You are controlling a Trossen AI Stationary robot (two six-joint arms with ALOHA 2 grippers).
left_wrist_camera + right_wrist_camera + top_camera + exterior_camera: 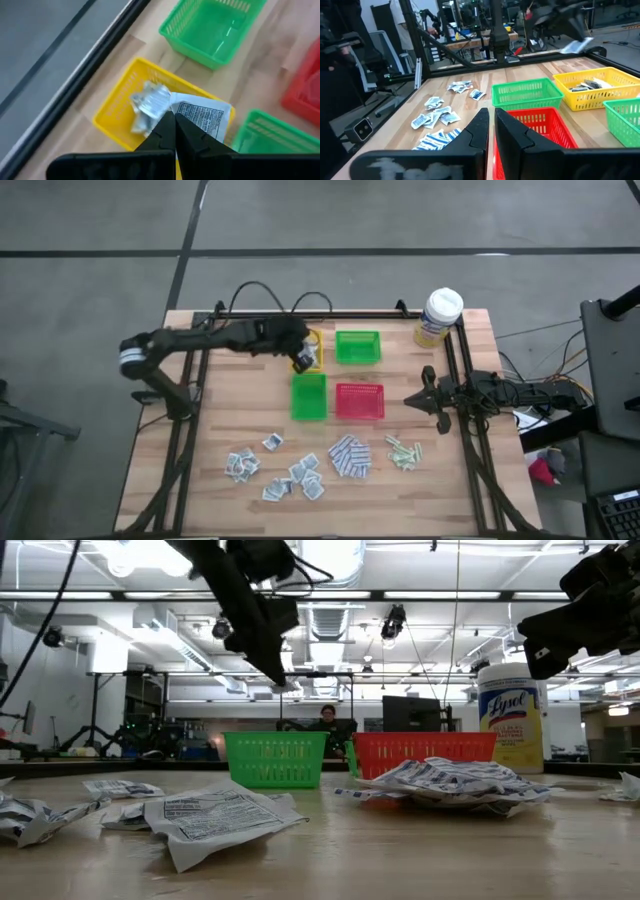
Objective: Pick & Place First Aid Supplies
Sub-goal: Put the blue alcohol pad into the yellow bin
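At the left we hold our left gripper (174, 120) above the yellow tray (314, 361), its fingers pinched tight on a white-grey sachet (202, 114), likely so it drops beside the crumpled sachet (149, 103) lying inside. The remaining first aid supplies (300, 476) lie scattered along the table's (215, 440) near edge. At the right, our right gripper (419, 398) waits beside the red tray (359, 401), fingers nearly closed on nothing.

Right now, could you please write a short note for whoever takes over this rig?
Left hand: shut on a white sachet, held above the yellow tray.
Right hand: nearly shut, holding nothing, waiting at the table's right edge.
Done: a few sachets already lie in the yellow tray.
Left: release this sachet, then sort the loose sachets, blue-and-white pads and green strips lying at the front.
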